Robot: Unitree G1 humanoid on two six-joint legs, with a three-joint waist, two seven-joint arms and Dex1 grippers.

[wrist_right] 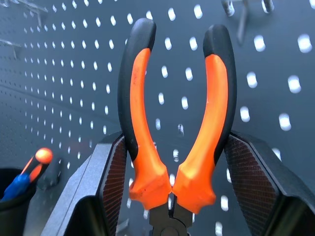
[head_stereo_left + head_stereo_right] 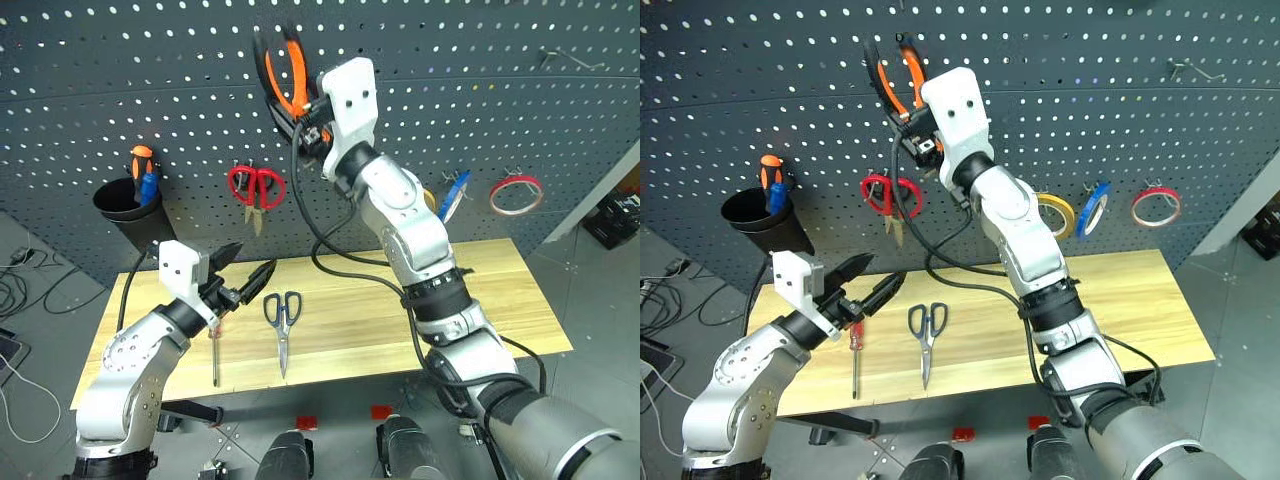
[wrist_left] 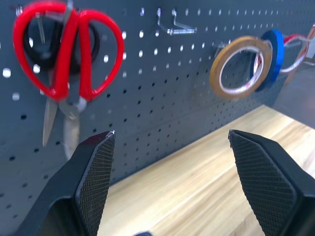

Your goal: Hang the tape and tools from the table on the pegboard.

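Observation:
My right gripper (image 1: 172,191) is shut on the orange-and-black pliers (image 1: 142,128), holding them handles-up, high against the dark grey pegboard (image 2: 100,80). My left gripper (image 2: 250,262) is open and holds nothing, hovering over the left part of the wooden table (image 2: 500,290). Just below it on the table lies the red-handled screwdriver (image 2: 855,350). The dark-handled scissors (image 2: 282,318) lie to its right. The tan tape (image 2: 1058,213) hangs on the pegboard, beside my right arm.
Red-handled scissors (image 2: 257,187) hang on the pegboard above the table's left part. A black cup (image 2: 125,210) at the far left holds an orange-and-blue screwdriver (image 2: 144,172). Blue tape (image 2: 455,192) and red tape (image 2: 516,193) hang at the right. A bare hook (image 2: 570,60) sits top right.

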